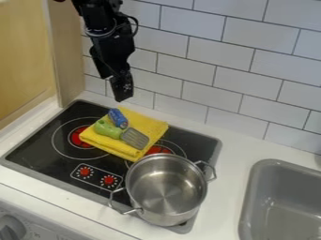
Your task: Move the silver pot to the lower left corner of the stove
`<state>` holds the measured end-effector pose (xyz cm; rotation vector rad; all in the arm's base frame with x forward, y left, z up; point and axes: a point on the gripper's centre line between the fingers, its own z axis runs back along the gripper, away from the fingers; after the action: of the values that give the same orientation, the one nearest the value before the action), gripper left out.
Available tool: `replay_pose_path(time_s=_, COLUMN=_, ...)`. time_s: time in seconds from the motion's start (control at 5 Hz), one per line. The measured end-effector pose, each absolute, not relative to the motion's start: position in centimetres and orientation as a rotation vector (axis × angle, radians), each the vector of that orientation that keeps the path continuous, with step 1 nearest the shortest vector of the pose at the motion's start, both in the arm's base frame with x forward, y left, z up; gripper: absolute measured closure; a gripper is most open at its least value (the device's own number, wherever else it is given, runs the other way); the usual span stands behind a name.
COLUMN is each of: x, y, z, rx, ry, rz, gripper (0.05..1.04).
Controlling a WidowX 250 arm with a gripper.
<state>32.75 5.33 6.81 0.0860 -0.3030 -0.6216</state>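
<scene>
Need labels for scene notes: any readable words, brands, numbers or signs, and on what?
None readable.
Blue item on yellow cloth: print, too blurred.
Hand: white marks, too small.
Red knobs: ring of white marks, no legible characters.
Front panel, lower left: faint marks, unreadable.

I am facing a kitchen, likely a toy one, black stove (37, 157) showing red burners (78, 137), silver pot (166, 190) sitting on it, grey sink (251, 197) lying near, white tiles (207, 72) rising behind.

Silver pot (166, 190): shiny metal, open-topped, upright, two wire handles (one toward upper right, one lower left); sits at lower right of stove (37, 154).
</scene>
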Motion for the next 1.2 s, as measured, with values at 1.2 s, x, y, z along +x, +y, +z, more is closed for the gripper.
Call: replay_pose_path(time_s=1.2, x=27.3, y=-2.1, z=6.4, rx=-0.037, ry=-0.264, rz=-0.465, gripper=0.084)
